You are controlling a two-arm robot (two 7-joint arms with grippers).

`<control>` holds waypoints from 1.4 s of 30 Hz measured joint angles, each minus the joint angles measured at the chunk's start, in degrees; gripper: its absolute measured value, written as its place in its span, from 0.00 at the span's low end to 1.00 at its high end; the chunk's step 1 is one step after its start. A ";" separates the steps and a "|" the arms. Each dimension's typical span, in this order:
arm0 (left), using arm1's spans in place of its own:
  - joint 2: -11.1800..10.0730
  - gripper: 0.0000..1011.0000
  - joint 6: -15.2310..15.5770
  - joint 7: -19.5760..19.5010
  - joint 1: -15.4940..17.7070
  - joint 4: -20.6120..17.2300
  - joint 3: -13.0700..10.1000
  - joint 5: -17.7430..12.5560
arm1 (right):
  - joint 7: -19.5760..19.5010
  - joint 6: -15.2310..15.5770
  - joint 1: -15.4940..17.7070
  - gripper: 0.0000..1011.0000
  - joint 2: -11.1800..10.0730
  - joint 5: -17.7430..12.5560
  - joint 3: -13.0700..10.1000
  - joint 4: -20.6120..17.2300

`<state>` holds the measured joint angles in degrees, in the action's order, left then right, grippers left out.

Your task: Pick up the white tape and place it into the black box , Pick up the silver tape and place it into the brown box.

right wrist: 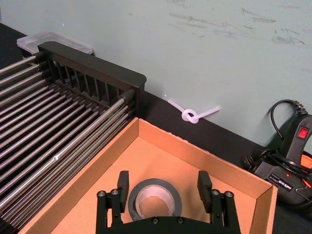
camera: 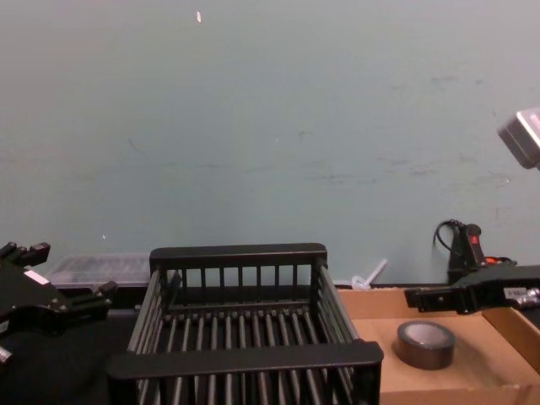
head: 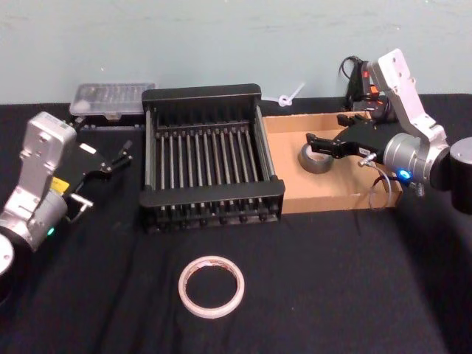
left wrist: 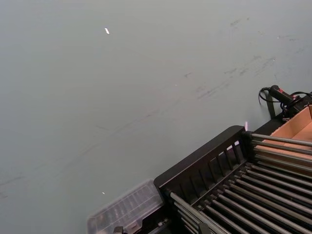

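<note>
On the black-covered bench (head: pixel 354 295) our right gripper (right wrist: pixel 163 187) holds its fingers apart over the small grey silver tape (head: pixel 317 158) lying in the shallow brown cardboard box (head: pixel 287 129), which we might snag when lifting away.

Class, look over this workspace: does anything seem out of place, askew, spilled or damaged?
Nothing looks damaged or spilled. The silver tape lies flat in the brown box, under the open right gripper. The white tape lies on the table, outside the black box. The left gripper hovers left of that box.

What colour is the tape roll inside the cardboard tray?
Dark grey, pale core; the silver tape shows best in the right wrist view.
</note>
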<state>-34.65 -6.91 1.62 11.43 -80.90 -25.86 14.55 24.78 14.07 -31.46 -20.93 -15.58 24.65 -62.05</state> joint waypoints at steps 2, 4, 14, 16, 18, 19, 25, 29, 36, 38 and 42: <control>0.00 0.99 0.00 0.00 0.00 0.00 0.00 0.00 | 0.00 0.00 0.00 0.92 0.00 -0.01 0.00 -0.02; 0.00 0.99 0.00 0.00 0.00 0.00 0.00 0.00 | 0.00 0.00 0.00 0.98 0.00 -0.03 0.00 -0.03; 0.00 0.99 0.00 0.00 0.00 0.00 0.00 0.00 | 0.00 0.00 0.00 0.99 0.00 -0.03 0.00 -0.02; 0.00 0.99 0.00 0.00 0.00 0.00 0.00 0.00 | 0.00 0.00 0.00 0.99 0.00 -0.03 0.00 -0.02; 0.00 0.99 0.00 0.00 0.00 0.00 0.00 0.00 | 0.09 -0.01 0.02 0.99 -0.01 -0.03 -0.04 -0.03; 0.00 0.99 0.00 0.00 0.00 0.00 0.00 0.00 | 0.25 -0.06 0.09 0.99 -0.04 -0.05 -0.15 -0.10; 0.00 0.99 0.00 0.00 0.00 0.00 0.00 0.00 | 2.08 -0.54 1.44 0.99 -1.19 -0.49 -0.84 -2.22; 0.00 0.99 0.00 0.00 0.00 0.00 0.00 0.00 | 2.88 -0.73 3.05 0.99 -2.55 -0.96 -1.35 -4.87; 0.00 0.99 0.00 0.00 0.00 0.00 0.00 0.00 | 4.80 -1.18 6.83 0.99 -5.87 -2.76 -2.45 -11.20; 0.00 0.99 0.00 0.00 0.00 0.00 0.00 0.00 | 5.62 -1.50 8.20 0.99 -7.13 -3.48 -2.67 -13.34; 0.00 0.99 0.00 0.00 0.00 0.00 0.00 0.00 | 7.07 -2.19 11.11 0.99 -9.84 -4.98 -2.99 -17.42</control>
<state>-34.65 -6.91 1.62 11.43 -80.90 -25.86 14.55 31.85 11.88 -20.35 -30.77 -20.56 21.66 -79.46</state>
